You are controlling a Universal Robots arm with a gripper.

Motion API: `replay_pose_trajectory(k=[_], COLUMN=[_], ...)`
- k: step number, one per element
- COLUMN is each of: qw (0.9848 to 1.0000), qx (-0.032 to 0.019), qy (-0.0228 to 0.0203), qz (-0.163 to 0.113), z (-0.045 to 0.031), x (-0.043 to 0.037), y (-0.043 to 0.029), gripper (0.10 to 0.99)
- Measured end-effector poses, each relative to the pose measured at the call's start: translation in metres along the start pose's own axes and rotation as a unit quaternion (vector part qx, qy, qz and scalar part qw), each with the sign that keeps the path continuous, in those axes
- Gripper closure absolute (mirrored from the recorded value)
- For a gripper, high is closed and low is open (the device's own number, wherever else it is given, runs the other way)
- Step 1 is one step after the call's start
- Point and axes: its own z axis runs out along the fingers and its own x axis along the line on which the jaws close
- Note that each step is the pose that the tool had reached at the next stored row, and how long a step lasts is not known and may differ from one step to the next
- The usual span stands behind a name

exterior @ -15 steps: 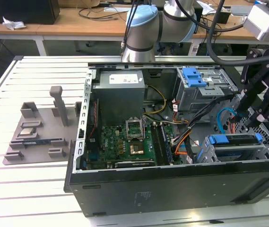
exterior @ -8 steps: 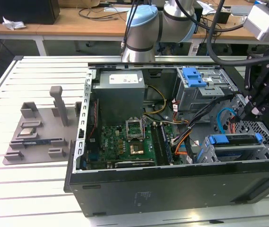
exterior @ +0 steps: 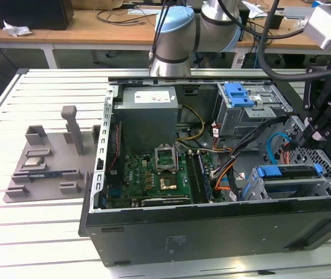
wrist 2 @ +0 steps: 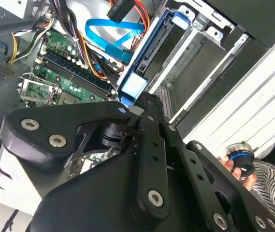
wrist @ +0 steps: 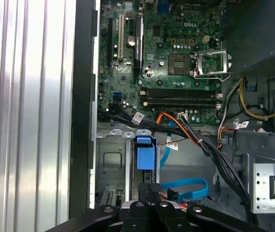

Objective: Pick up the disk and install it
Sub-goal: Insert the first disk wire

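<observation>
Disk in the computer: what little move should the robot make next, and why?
Probably a gentle push seating the disk deeper. It already lies in the metal cage, its blue frame showing at the open end, and the gripper hangs close above it.

case [exterior: 212, 232]: showing black outer panel, silver-grey metal inside
motherboard [wrist: 166, 53]: showing green, black slots, silver socket frame
power supply [exterior: 148, 113]: showing plain grey
disk [exterior: 290, 172]: showing dark body edged by a blue carrier, blue tab in first wrist view
blue bracket [exterior: 238, 94]: showing bright blue on the grey far bay
data cable [wrist: 188, 187]: looping light blue
wire bundle [wrist: 176, 121]: showing orange, black, some yellow
gripper [exterior: 316, 131]: showing matte black, silver screw heads
arm [exterior: 177, 35]: showing silver-grey with pale blue joint caps
table [exterior: 43, 232]: showing white-silver slats, striped
fixture tray [exterior: 43, 168]: showing flat grey
sleeve [wrist 2: 272, 186]: showing black-and-white stripes
</observation>
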Motion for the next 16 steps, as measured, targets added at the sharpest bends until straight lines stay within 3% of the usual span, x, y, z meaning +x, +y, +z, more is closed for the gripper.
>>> replay_pose_trajectory(k=[4,10,16], qw=[1.0,1.0,1.0], qx=[0.0,-0.0001,-0.0005], qy=[0.0,0.0006,0.0019], qz=[0.0,0.0,0.0], z=[-0.0005,-0.0013,0.0029], x=[-0.0012,-0.0044,-0.0089], y=[-0.0078,-0.0286,-0.0401], gripper=[0.98,0.98,0.98])
